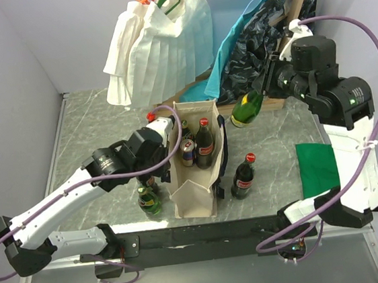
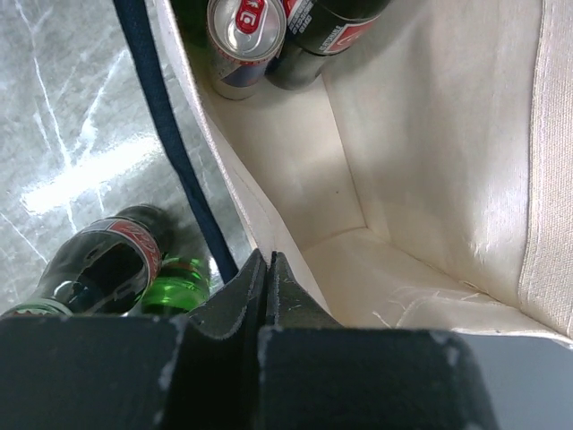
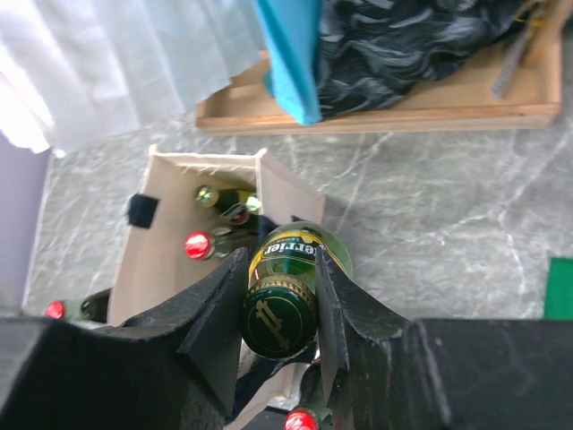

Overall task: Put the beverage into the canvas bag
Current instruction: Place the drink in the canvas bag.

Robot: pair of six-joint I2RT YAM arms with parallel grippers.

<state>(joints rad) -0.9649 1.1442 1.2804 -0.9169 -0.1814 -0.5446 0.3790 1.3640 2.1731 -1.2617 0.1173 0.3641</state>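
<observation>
The cream canvas bag (image 1: 194, 191) with navy handles stands open mid-table, holding dark bottles and a can (image 2: 244, 40). My left gripper (image 1: 166, 120) is shut on the bag's left rim (image 2: 269, 260), holding it open. My right gripper (image 1: 269, 84) is shut on the neck of a green Perrier bottle (image 1: 247, 109), held tilted in the air to the right of the bag; in the right wrist view the bottle (image 3: 285, 287) sits between the fingers above the bag (image 3: 161, 260).
A cola bottle (image 1: 243, 176) stands right of the bag, and a green bottle (image 1: 150, 201) and a dark one (image 2: 103, 269) stand left of it. A green cloth (image 1: 319, 167) lies right. A white pleated garment (image 1: 158, 43) hangs behind, with a wooden tray (image 3: 376, 112).
</observation>
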